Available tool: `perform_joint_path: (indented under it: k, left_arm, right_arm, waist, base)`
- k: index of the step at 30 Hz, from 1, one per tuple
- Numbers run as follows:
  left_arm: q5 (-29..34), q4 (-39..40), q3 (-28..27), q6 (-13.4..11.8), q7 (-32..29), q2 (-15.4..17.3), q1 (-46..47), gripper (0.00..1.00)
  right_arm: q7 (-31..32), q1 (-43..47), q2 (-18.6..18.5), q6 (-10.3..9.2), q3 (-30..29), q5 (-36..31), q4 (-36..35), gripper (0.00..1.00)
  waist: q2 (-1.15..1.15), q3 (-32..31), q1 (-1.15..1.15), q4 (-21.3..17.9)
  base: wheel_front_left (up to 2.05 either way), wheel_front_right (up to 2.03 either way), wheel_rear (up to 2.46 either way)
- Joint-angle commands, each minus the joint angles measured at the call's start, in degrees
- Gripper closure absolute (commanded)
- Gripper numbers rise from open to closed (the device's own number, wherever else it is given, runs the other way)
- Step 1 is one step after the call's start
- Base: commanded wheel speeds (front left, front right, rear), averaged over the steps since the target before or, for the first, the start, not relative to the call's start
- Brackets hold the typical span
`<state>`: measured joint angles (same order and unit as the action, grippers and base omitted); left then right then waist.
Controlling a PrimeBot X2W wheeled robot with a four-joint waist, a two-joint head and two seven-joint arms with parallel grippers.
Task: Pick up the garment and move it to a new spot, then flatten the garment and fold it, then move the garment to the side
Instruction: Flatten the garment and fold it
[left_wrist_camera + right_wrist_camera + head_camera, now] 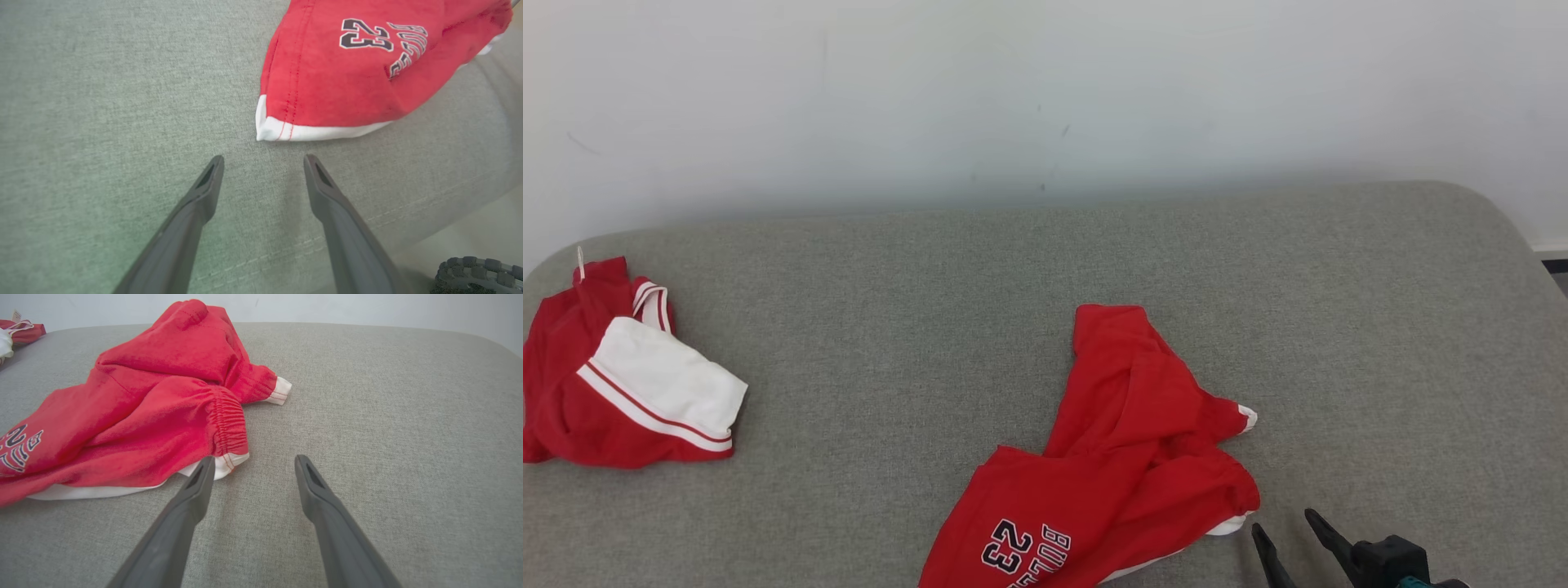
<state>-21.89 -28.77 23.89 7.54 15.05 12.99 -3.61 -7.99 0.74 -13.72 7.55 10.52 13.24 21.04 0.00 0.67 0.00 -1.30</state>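
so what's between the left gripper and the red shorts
Just bare grey cushion between the left gripper and the red shorts, seen in the left wrist view.

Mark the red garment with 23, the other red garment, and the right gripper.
red garment with 23 [1127,425], head view, red cloth at its middle.
other red garment [662,384], head view, its white panel.
right gripper [1282,520], head view, between its fingers' tips.

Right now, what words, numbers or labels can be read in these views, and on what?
"23": dark, white-outlined number on the red shorts.
"BUL...": arched lettering beside it; the remaining letters are creased or cut off.
White tag on the far garment: too small to read.
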Motion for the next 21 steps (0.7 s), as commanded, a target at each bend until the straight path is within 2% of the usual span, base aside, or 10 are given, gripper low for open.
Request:
perform_joint_path:
  k: [1,6,16,17,18,19,21]
  left_arm:
    - [-0.91,-0.59,0.16,-0.12,0.18,0.67,1.55,0.00]
    - [-1.46,-2.33,0.49,-0.11,0.18,0.97,4.53,0.00]
    - [-4.80,-8.36,8.09,-0.10,0.11,2.00,11.45,0.00]
    - [-5.69,-8.95,8.80,-0.10,0.08,1.55,12.14,0.31]
    - [-6.96,-9.72,9.57,-0.10,-0.02,1.13,12.50,0.84]
    - [-7.94,-10.79,10.89,-0.04,-0.11,0.92,12.88,1.00]
    - [-9.08,-12.17,12.93,-0.05,-0.18,0.61,13.65,1.00]
  right_arm:
    - [0.27,-0.69,-0.62,-0.13,0.64,-0.55,0.12,0.00]
    - [1.51,-2.85,-2.70,-0.13,3.44,-0.70,1.33,0.00]
    - [1.68,-8.93,-4.66,-0.13,10.34,0.62,6.86,0.00]
    - [1.57,-9.54,-5.17,-0.13,11.37,0.61,7.72,0.73]
    - [1.02,-10.32,-5.34,-0.13,11.97,1.34,8.52,1.00]
    - [0.79,-10.87,-5.37,-0.13,12.76,1.99,9.41,1.00]
    - [0.01,-11.78,-5.20,-0.13,13.96,2.84,10.89,1.00]
  waist:
    - [0.00,0.10,0.00,0.02]
    - [0.00,0.53,0.00,0.08]
    - [0.00,2.77,0.00,0.59]
    - [0.00,2.93,0.00,0.76]
    - [0.00,3.06,0.00,0.94]
    - [0.00,3.12,0.00,1.05]
    - [0.00,3.14,0.00,1.21]
  base:
    - [0.00,0.00,0.00]
    - [0.00,0.00,0.00]
    - [0.00,0.00,0.00]
    - [0.00,0.00,0.00]
    - [0.00,0.00,0.00]
    - [0.00,0.00,0.00]
    - [0.00,0.00,0.00]
